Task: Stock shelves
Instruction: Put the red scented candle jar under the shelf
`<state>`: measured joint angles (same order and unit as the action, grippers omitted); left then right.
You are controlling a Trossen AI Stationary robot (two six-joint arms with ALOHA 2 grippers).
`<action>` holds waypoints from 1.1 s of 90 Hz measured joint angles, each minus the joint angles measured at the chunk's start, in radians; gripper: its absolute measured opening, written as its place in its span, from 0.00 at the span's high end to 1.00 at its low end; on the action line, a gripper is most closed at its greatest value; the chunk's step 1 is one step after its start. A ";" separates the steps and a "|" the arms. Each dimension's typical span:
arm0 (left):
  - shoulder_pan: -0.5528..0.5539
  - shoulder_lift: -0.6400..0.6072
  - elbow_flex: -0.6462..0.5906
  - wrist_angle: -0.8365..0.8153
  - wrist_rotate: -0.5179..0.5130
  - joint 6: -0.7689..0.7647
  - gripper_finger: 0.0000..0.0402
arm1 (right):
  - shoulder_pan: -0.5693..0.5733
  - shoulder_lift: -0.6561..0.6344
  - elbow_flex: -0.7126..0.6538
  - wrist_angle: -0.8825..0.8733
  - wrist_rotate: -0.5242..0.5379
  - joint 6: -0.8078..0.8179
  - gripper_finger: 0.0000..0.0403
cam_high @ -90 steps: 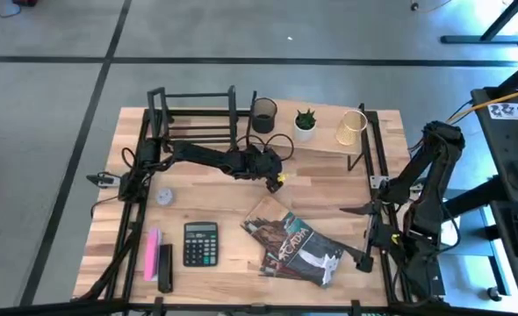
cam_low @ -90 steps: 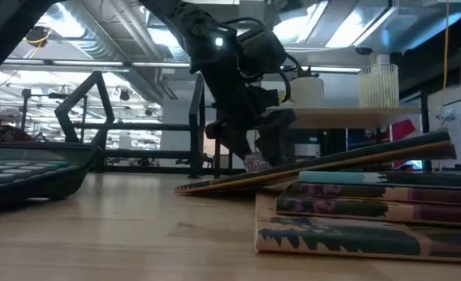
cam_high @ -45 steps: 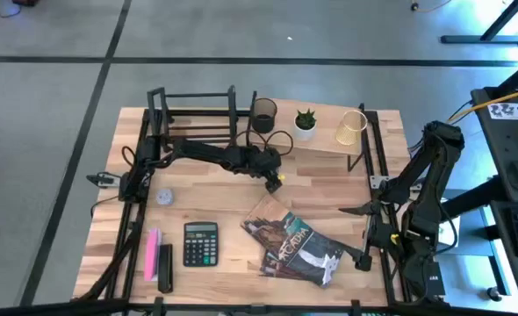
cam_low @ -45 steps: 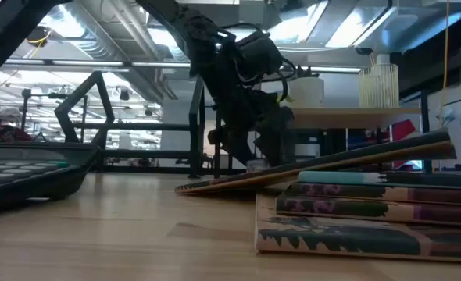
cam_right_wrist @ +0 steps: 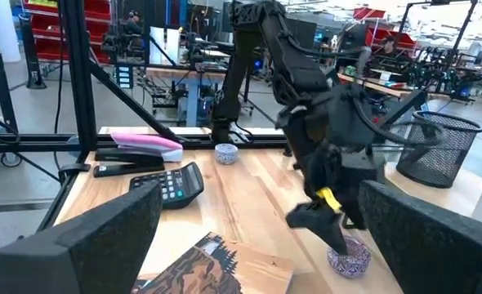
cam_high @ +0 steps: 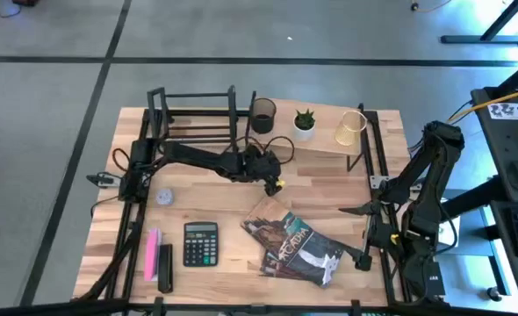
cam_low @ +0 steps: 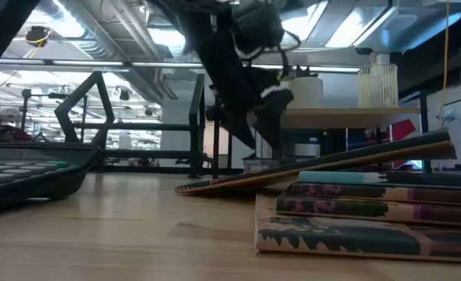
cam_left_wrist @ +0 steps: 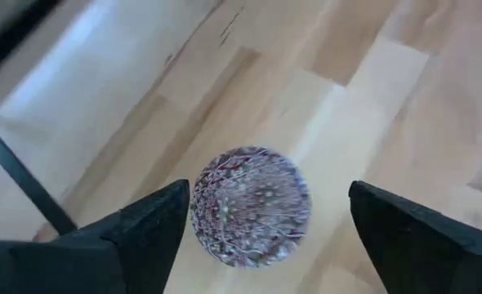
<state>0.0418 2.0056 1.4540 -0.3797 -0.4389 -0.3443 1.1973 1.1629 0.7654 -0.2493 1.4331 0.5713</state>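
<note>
A black metal-bar book rack (cam_high: 193, 112) was set at the far left of the tabletop, upright, its horizontal bars running side to side between dark end frames; no books were seen standing in it. Just to its right, a light-wood board shelf (cam_high: 329, 142) was raised on thin black uprights along the far edge. On its board were carried a dark mesh cup (cam_high: 263, 114), a small green plant in a white pot (cam_high: 305, 124) and a pale ribbed cup (cam_high: 350, 128), spaced apart in a row.
</note>
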 joint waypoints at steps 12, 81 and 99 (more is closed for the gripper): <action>-0.062 -0.015 0.000 -0.020 0.009 -0.020 0.21 | 0.000 0.000 0.000 -0.004 0.002 0.030 0.01; -0.102 0.132 -0.135 0.314 -0.153 -0.273 0.42 | -0.216 0.019 -0.001 -0.344 -0.237 0.495 0.01; -0.062 0.133 -0.135 0.297 -0.190 -0.290 0.57 | -0.216 0.019 0.000 -0.343 -0.238 0.495 0.01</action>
<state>-0.0206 2.1384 1.3193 -0.0826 -0.6286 -0.6341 0.9810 1.1820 0.7650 -0.5923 1.1946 1.0660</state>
